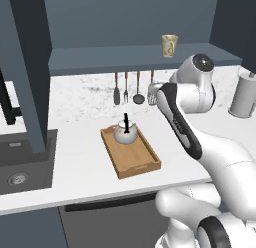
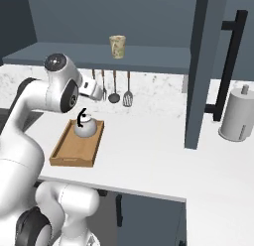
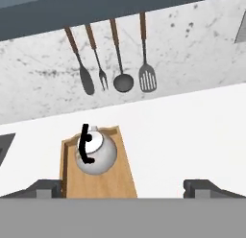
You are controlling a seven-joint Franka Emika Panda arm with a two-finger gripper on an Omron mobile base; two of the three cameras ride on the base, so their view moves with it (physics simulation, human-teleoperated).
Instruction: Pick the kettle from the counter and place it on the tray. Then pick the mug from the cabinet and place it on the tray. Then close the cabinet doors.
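- Cabinet (image 1: 135, 22): dark slate-blue, spans the back wall above the table; its shelf carries the mug.
- Doors: both swung open. One (image 1: 30, 67) stands at 9 o'clock in the left base view, the other (image 2: 208, 66) at 3 o'clock in the right base view, its black bar handle (image 2: 229, 66) facing outward.
- Table (image 1: 75, 167): long, plain white; carries the tray and the canister.
- Arm (image 1: 190, 132): white with dark joints, bent over the table's right part in the left base view.
- Canister (image 2: 237, 116): tall, grey, cylindrical; on the table at 3 o'clock in the right base view, well apart from the tray.
- Tray (image 1: 142, 162): light-brown wood, low rims; near the middle of the table, its long side turned at an angle.
- Utensils (image 3: 115, 64): four with brown handles, hanging in a row on the backsplash under the shelf; at 12 o'clock in the hand view.
- Kettle (image 1: 125, 134): round, silvery-white, black handle upright; sits on the tray's far end.
- Mug (image 1: 169, 45): beige-tan, upright on the shelf, at 1 o'clock from the kettle in the left base view.
- End effector (image 3: 125, 186): spread wide, holding nothing; raised clear of the tray, fingertips (image 3: 202, 186) at the hand view's bottom corners.
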